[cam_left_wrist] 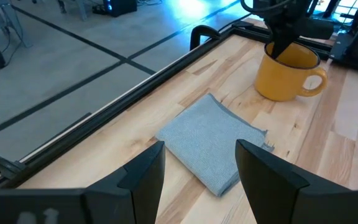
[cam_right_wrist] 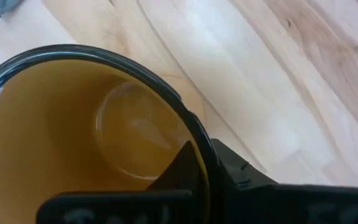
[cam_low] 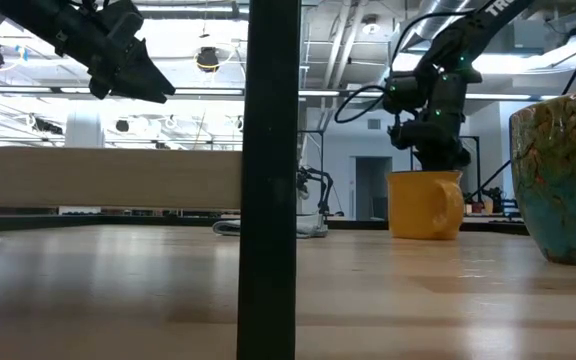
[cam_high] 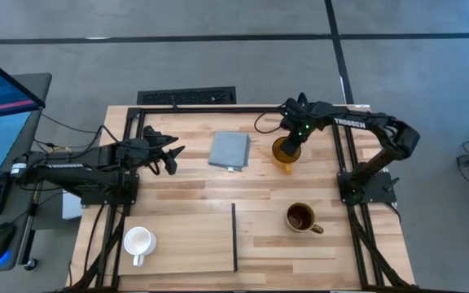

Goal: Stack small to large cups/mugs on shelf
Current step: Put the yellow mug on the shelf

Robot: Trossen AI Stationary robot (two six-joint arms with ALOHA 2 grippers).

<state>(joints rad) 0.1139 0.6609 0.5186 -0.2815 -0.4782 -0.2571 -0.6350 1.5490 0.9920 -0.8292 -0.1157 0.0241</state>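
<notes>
Yellow-amber mug (cam_high: 283, 152) stands just right of the table's centre, beside the grey-blue pad (cam_high: 230, 150); your right gripper (cam_high: 292, 140) has closed on its rim, one finger inside. Lift straight up so it stays level. Your left gripper (cam_high: 168, 157) hovers open. How firmly the rim is pinched stays hidden

"TROSSEN" in white on the right arm (cam_high: 357, 124).

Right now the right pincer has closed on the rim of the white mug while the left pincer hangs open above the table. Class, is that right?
Not quite. The right pincer has closed on the yellow mug's rim, as the high view shows; the white mug stands untouched. The left pincer does hang open.
</notes>
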